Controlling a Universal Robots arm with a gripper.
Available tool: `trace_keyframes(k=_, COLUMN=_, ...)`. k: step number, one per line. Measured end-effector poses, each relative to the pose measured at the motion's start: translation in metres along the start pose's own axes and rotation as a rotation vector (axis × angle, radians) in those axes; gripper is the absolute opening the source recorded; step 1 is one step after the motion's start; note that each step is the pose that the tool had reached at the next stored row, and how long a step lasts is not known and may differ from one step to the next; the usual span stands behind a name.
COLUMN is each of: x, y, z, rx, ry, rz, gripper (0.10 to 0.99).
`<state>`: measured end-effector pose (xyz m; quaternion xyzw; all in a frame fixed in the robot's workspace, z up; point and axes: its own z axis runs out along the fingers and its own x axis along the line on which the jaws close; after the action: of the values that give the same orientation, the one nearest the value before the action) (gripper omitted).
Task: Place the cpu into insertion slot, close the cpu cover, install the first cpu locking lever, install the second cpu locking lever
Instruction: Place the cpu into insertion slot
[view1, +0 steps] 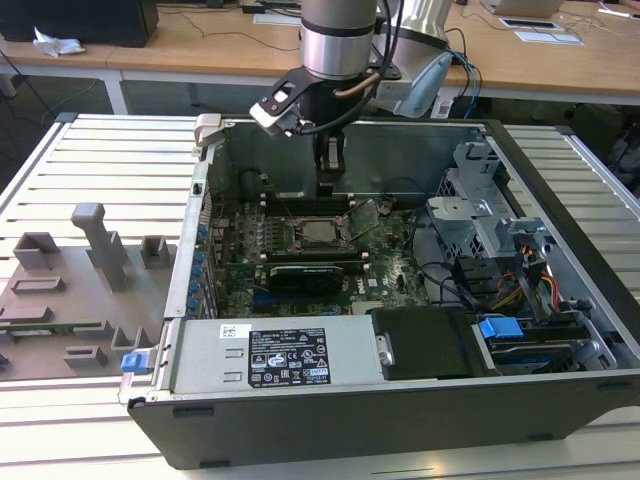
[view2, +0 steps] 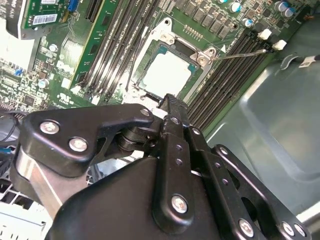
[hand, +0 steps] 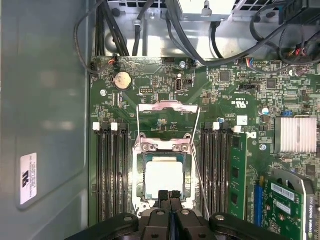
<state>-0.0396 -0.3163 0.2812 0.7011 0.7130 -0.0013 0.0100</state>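
Note:
The cpu (hand: 164, 176), a pale silvery square, lies in the insertion slot (hand: 137, 175) on the green motherboard; it also shows in the second wrist view (view2: 167, 70). The cpu cover (hand: 168, 111) is swung open and tilted up off the slot's far side, and shows as a tilted frame (view1: 366, 214) in the exterior view. Two thin wire levers stand free, one (hand: 136, 125) on one side and a long one (hand: 199, 175) on the other. My gripper (hand: 169, 194) hangs just above the slot's near edge, shut with nothing between its fingers, and also shows in the other views (view1: 328, 186) (view2: 171, 101).
Black memory slots (hand: 110, 175) flank the socket, with a green memory stick (hand: 235, 172) and a finned heatsink (hand: 298, 134) beyond. The case walls (view1: 350, 150), cables (hand: 120, 30), the power supply (view1: 290, 355) and the drive cage (view1: 480, 225) ring the board. Grey fixtures (view1: 95, 250) sit on the table at the exterior view's left.

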Motion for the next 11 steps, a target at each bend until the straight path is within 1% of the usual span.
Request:
trace_keyframes(k=5, x=-0.0001, y=0.0001, z=-0.0061, rx=0.000, ry=0.0001, rz=0.000, gripper=0.106)
trace_keyframes(k=11, x=-0.0002, y=0.0001, z=-0.0100, rx=0.000, ry=0.0000, rz=0.000, gripper=0.106)
